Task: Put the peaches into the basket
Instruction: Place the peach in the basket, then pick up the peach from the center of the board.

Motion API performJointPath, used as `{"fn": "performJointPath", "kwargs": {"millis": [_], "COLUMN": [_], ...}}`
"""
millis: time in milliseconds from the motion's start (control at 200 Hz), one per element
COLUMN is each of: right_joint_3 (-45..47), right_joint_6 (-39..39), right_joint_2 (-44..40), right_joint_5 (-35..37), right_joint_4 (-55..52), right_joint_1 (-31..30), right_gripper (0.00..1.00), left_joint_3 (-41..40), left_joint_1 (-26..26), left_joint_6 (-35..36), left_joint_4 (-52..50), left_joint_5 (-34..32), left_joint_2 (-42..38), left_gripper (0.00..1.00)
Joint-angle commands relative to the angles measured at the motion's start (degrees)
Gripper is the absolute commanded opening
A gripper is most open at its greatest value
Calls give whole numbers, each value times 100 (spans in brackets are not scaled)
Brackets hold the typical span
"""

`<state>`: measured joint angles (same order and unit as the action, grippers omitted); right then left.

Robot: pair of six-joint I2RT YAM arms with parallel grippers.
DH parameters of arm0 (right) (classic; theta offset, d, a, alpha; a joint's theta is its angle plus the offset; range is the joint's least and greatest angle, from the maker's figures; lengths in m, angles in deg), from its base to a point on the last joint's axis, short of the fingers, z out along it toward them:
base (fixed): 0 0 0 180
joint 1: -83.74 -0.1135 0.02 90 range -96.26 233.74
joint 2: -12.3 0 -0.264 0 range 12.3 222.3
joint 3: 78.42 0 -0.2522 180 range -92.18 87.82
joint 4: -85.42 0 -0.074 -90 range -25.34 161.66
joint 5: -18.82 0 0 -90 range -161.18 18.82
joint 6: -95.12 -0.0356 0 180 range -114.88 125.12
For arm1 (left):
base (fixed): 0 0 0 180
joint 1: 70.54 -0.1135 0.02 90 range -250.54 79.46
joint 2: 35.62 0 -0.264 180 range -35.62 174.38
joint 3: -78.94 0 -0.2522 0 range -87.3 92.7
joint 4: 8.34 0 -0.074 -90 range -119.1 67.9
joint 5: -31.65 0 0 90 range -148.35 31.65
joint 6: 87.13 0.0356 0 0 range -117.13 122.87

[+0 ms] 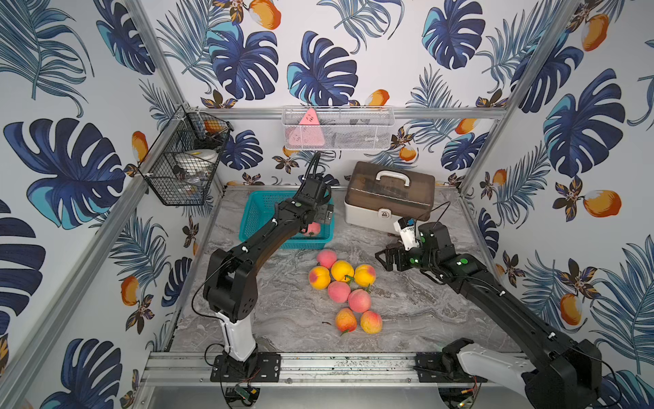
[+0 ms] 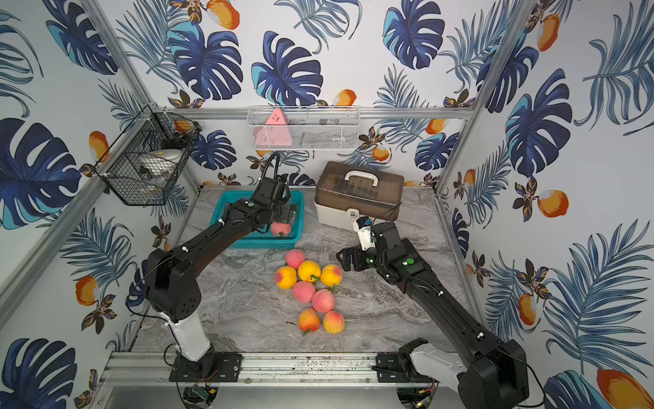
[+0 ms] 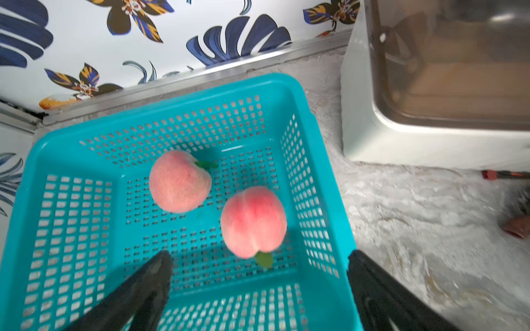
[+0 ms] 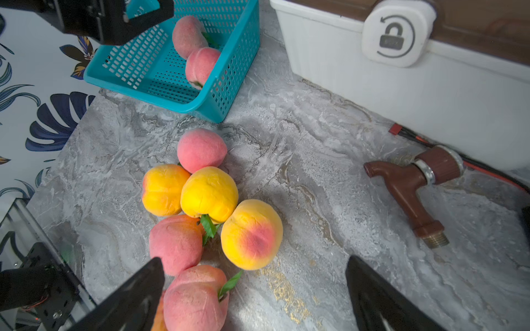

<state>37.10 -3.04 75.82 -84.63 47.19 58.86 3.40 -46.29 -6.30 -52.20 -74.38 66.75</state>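
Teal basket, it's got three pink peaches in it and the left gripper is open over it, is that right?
Not quite. The teal basket holds two pink peaches, not three, as the left wrist view shows. The rest stands: the left gripper is open over it.

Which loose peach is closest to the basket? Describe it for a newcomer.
Start at the teal basket at the back of the table. The loose peaches lie in front of it; the nearest peach is plain pink, its touching neighbours yellow-orange.
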Motion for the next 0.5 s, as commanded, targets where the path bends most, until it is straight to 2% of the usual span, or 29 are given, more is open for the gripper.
{"fn": "performJointPath", "kwargs": {"millis": [0, 160, 280, 495], "right_joint_3": [165, 392, 552, 1054], "right_joint_6": [-253, -561, -861, -1900], "right_joint_2": [-296, -830, -1114, -1487], "right_joint_5": [-175, -130, 242, 1444], "right_joint_4": [-376, -636, -826, -980], "right_joint_1": [-66, -271, -768, -2717], "right_gripper": [100, 100, 100, 100], "left_joint_3": [-400, -1185, -1718, -2784], "left_joint_1": [70, 434, 793, 1434], "left_joint_6": [-347, -680, -922, -1387], "left_joint_4": [-285, -496, -525, -127], "left_joint_5": [540, 1016, 1324, 1759], "left_joint_2": [-535, -1526, -2068, -2837], "left_gripper": [99, 99, 99, 99]}}
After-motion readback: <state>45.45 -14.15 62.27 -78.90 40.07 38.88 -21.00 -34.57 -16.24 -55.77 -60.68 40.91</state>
